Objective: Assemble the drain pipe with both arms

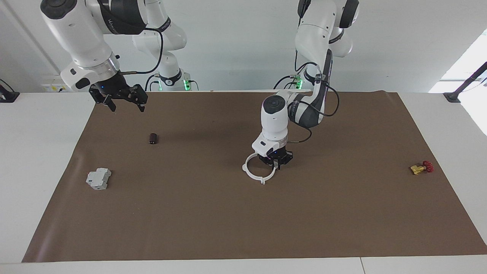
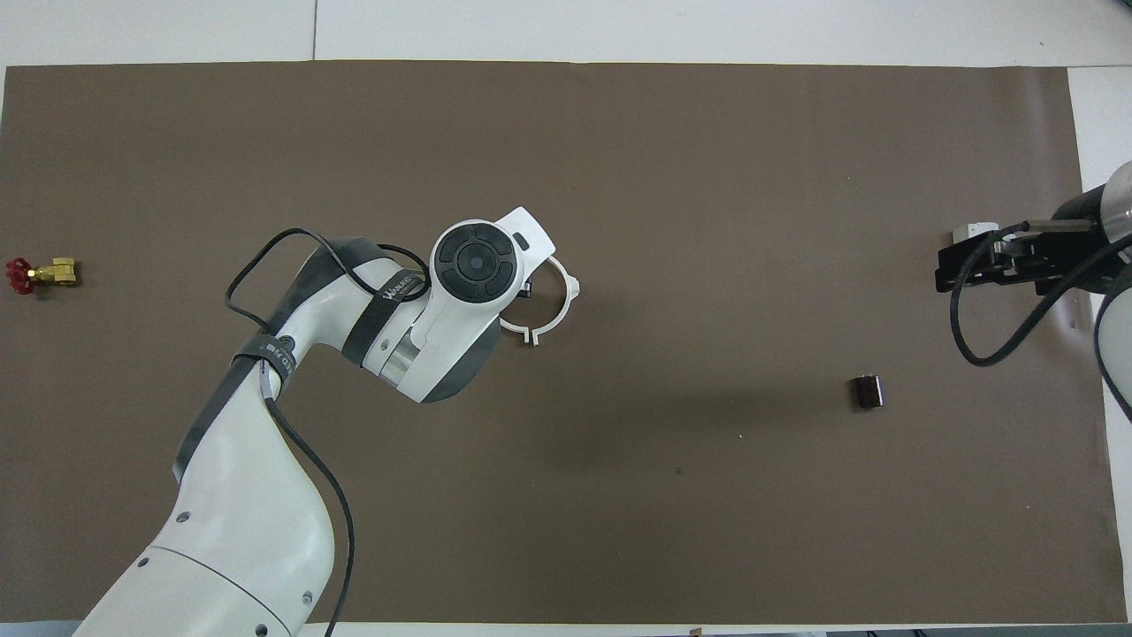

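**Drain pipe ring at mid-counter under the left gripper**

The drain pipe (image 1: 255, 172) lay as one white ring near the middle of your counter (image 1: 243, 228). Your left gripper (image 1: 274, 161) was down at the ring's edge; its fingers were nearly closed on it. Your right gripper (image 1: 124, 99) waited, spread, above the right arm's end. Farther out there sat a grey block (image 1: 98, 179).

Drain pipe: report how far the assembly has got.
Looks done: the drain pipe lies on the mat as one white ring. In hand: the left gripper is down at the ring's rim. The right gripper waits, open, raised toward its end. Left: seemingly only letting go.
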Motion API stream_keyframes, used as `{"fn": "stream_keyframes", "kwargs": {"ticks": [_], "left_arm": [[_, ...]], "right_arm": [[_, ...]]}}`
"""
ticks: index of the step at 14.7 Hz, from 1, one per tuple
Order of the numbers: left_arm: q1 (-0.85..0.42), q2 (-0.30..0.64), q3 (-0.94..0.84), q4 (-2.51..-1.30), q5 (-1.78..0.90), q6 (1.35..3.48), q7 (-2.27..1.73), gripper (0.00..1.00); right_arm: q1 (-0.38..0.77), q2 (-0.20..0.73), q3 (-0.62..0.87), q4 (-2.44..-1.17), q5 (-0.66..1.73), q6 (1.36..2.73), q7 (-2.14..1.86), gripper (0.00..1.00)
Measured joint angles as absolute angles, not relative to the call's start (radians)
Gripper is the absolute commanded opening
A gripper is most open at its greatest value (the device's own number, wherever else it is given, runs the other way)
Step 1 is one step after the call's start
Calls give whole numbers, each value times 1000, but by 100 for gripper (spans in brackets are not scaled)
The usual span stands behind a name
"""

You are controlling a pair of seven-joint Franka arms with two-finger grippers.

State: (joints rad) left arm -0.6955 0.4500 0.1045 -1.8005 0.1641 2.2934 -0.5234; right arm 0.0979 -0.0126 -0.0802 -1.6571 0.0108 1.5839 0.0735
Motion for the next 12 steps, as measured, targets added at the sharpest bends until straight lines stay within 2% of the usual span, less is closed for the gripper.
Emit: {"fn": "stream_keyframes", "kwargs": {"ticks": [3, 4, 7, 9, 10, 12], "left_arm": [[-703, 450, 104, -1801, 164, 2293, -530, 21], [-703, 450, 104, -1801, 164, 2293, -530, 29], [-703, 450, 104, -1802, 164, 2293, -530, 32], [-703, 450, 104, -1802, 164, 2293, -531, 58], [-703, 450, 105, -1802, 164, 2294, -531, 66], [-702, 450, 106, -1802, 164, 2296, -532, 96]], "right_arm": [[92, -13, -81, -1657, 10, 1586, 73, 100], [83, -13, -81, -1657, 9, 1588, 73, 100], [50, -13, -81, -1656, 9, 1591, 52, 100], [37, -13, -82, -1656, 9, 1591, 41, 100], [35, -13, -82, -1656, 9, 1591, 38, 100], [34, -13, -81, -1656, 9, 1591, 34, 100]]}}
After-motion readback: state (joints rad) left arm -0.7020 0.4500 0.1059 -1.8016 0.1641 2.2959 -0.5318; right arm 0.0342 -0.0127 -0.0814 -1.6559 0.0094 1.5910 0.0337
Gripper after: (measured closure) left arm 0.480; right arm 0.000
